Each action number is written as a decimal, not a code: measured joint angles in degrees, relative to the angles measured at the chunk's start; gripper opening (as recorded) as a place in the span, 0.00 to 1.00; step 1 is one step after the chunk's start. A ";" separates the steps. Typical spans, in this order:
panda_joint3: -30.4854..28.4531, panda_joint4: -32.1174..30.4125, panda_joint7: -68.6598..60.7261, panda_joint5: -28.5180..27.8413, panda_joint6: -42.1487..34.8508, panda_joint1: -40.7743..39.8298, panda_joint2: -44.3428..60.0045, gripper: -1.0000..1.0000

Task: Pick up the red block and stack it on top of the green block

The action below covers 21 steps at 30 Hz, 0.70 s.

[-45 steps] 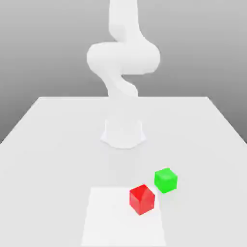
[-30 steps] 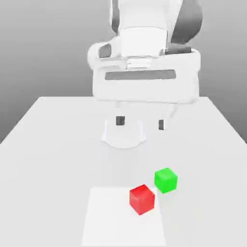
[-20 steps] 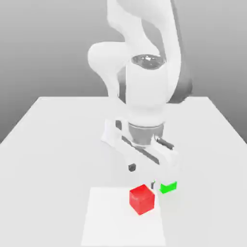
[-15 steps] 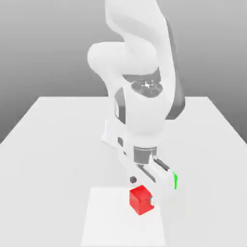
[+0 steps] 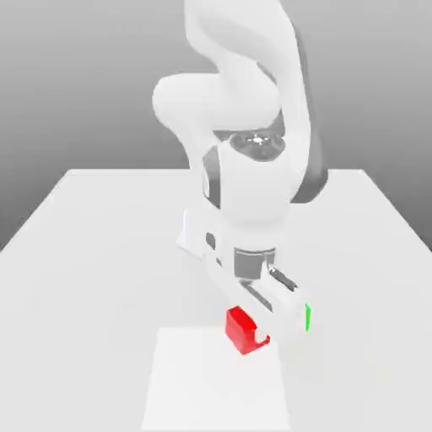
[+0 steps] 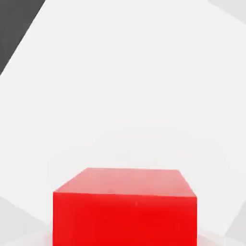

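The red block hangs just above the table near the front, held between the fingers of my gripper, which is shut on it. In the hand view the red block sits close under the camera with the white table beneath it. The white hand hides most of the green block; a thin green sliver of it shows just to the exterior view's right of the hand, resting on the table.
A paler square patch marks the table's front middle, under the red block. The arm's round base stands toward the table's back. The white table runs wide to both sides.
The hand came down from high above, its open fingers went around the red block and shut on it. The block now sits slightly higher than before.
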 joint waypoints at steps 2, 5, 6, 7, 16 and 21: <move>0.77 -1.14 -1.72 3.25 -1.57 2.35 -2.95 0.00; 1.44 -3.00 -3.36 6.82 -3.52 5.25 -6.98 0.00; 1.69 -3.64 -3.71 7.73 -4.11 6.25 -8.24 0.00; 2.02 -4.30 -3.99 8.55 -4.64 7.16 -9.46 0.00; 5.27 -10.84 -3.91 11.74 -7.18 13.67 -18.26 0.00; 8.41 -11.20 0.34 5.60 -2.57 9.22 -13.12 0.00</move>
